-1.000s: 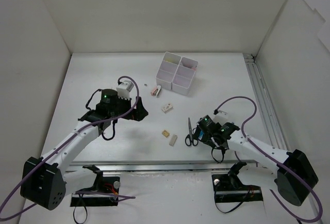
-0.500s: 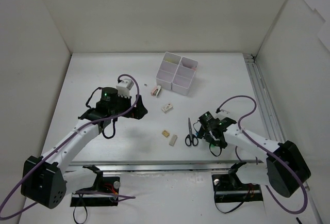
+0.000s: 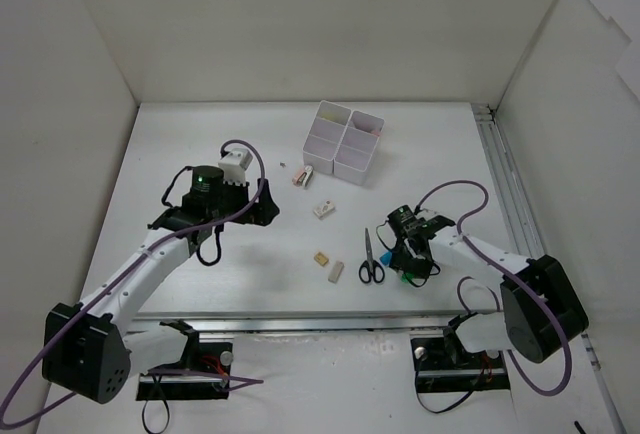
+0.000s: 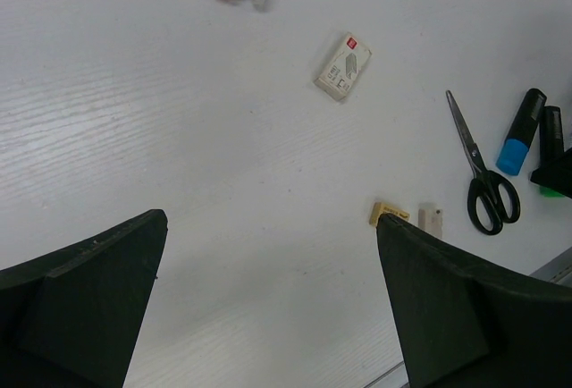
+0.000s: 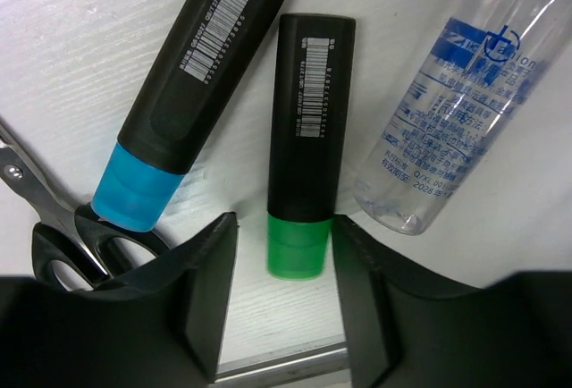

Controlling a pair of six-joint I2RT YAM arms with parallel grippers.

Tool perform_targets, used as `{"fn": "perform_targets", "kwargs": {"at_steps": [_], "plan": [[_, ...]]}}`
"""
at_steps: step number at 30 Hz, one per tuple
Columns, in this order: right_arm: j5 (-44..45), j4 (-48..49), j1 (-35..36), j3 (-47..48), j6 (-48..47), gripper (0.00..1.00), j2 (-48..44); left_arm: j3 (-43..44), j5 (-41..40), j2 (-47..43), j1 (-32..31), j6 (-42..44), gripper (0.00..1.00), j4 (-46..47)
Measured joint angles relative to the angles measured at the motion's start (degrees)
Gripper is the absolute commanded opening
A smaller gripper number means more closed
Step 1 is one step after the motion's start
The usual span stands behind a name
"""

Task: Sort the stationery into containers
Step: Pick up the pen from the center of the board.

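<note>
The green highlighter [image 5: 308, 138] lies on the table between the blue highlighter [image 5: 188, 84] and the clear glue bottle [image 5: 456, 93]. My right gripper [image 5: 284, 236] straddles its green cap, jaws narrowed. One finger is at the cap and a gap shows at the other. The black-handled scissors [image 3: 370, 257] lie just left of it. Erasers [image 3: 323, 208] [image 3: 336, 271] and a pink piece [image 3: 303, 176] lie mid-table. The white containers [image 3: 350, 169] stand at the back. My left gripper [image 4: 271, 220] hangs wide open over bare table left of the erasers.
A metal rail [image 3: 510, 194] runs along the table's right side and another along the front edge [image 3: 300, 324]. White walls close in the left, back and right. A small tan eraser [image 4: 391, 214] peeks beside my left gripper's right finger.
My right gripper has swung in over the highlighters and its jaws have narrowed around the green one. The left arm shifted slightly left, still open.
</note>
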Motion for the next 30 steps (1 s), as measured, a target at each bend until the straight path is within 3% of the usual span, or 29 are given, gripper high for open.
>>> {"fn": "perform_targets", "kwargs": {"at_steps": [3, 5, 9, 15, 21, 25, 30], "plan": [[-1.31, -0.20, -0.55, 0.20, -1.20, 0.27, 0.50, 0.00, -0.81, -1.01, 0.61, 0.20, 1.00, -0.50], [-1.95, -0.33, -0.94, 0.20, -1.73, 0.26, 0.55, 0.00, -1.49, -2.08, 0.92, 0.44, 0.99, -0.76], [-2.91, -0.39, -1.57, 0.28, -2.93, 0.01, 0.55, 0.00, -2.62, -4.42, 1.60, 1.01, 0.99, -1.16], [-2.34, -2.58, -0.39, 2.21, -8.11, 0.00, 0.48, 0.00, -3.39, -5.90, 2.12, 1.33, 1.00, -1.53], [3.10, -6.40, 3.45, 11.72, -16.83, 0.00, -5.14, 0.00, -3.23, -5.90, 2.16, 1.33, 1.00, -1.70], [4.74, -6.84, 4.59, 21.35, -28.09, 0.00, -7.87, 0.00, -3.10, -5.90, 2.67, 1.31, 0.99, -1.75], [10.29, -7.17, 7.19, 34.84, -49.35, 0.00, -2.32, 0.00, -2.69, -5.90, 3.15, 1.31, 0.99, -1.77]]}}
